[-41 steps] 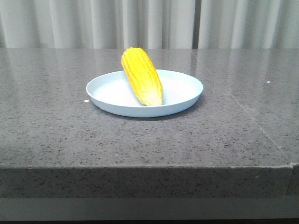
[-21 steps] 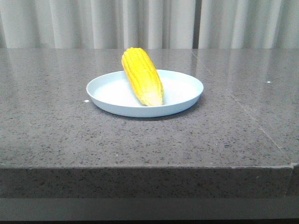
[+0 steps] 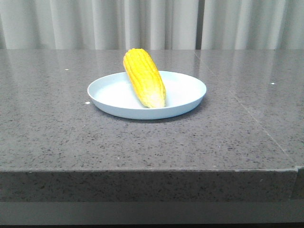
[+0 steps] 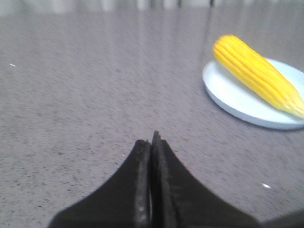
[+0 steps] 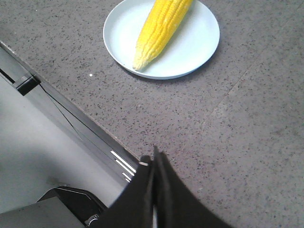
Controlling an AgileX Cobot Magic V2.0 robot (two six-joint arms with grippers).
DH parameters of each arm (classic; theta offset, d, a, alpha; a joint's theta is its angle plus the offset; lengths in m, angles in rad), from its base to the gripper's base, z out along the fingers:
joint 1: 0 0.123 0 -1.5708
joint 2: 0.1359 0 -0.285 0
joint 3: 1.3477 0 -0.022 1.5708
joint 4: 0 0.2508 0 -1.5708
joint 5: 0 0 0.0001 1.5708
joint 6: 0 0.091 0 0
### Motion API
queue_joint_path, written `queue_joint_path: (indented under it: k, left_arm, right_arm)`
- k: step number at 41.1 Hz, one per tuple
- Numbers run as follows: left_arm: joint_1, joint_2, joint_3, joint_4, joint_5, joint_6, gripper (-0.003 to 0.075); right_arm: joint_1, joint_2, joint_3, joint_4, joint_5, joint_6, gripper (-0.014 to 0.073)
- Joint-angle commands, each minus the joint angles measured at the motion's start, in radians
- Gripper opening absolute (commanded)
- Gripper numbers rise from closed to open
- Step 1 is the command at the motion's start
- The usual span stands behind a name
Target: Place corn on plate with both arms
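The yellow corn [image 3: 144, 78] lies on the pale blue plate [image 3: 187, 95] in the middle of the grey stone table, its paler end toward the front and its far end over the back rim. No gripper shows in the front view. In the left wrist view my left gripper [image 4: 152, 142] is shut and empty, high over the table, well away from the corn [image 4: 256, 73] and plate [image 4: 228, 92]. In the right wrist view my right gripper [image 5: 153, 159] is shut and empty above the table's front edge, back from the corn [image 5: 159, 28] and plate [image 5: 199, 42].
The grey speckled table [image 3: 71, 128] ends at a front edge [image 3: 142, 171]. A white curtain [image 3: 95, 23] hangs behind it. The right wrist view shows the table's edge [image 5: 61, 104] with floor and dark equipment below it.
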Motion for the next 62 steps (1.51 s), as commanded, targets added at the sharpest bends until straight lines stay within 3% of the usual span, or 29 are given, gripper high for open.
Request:
queue_joint_path:
  k: [1, 10, 19, 62]
  left_arm:
    - [0.057, -0.08, 0.088, 0.006, -0.225, -0.005, -0.002]
    - [0.158, -0.229, 0.276, 0.006, -0.366, -0.005, -0.002]
    - [0.176, -0.224, 0.346, 0.006, -0.451, -0.005, -0.002]
    - [0.18, -0.222, 0.344, -0.039, -0.476, 0.081, -0.002]
  right_arm:
    - [-0.001, -0.002, -0.022, 0.007, -0.067, -0.005, -0.0069]
    - [-0.001, -0.002, -0.022, 0.007, -0.067, -0.005, -0.0069]
    - [-0.001, -0.002, -0.022, 0.008, -0.067, -0.005, -0.0069]
    - [-0.001, -0.002, -0.022, 0.008, -0.067, -0.005, -0.0069]
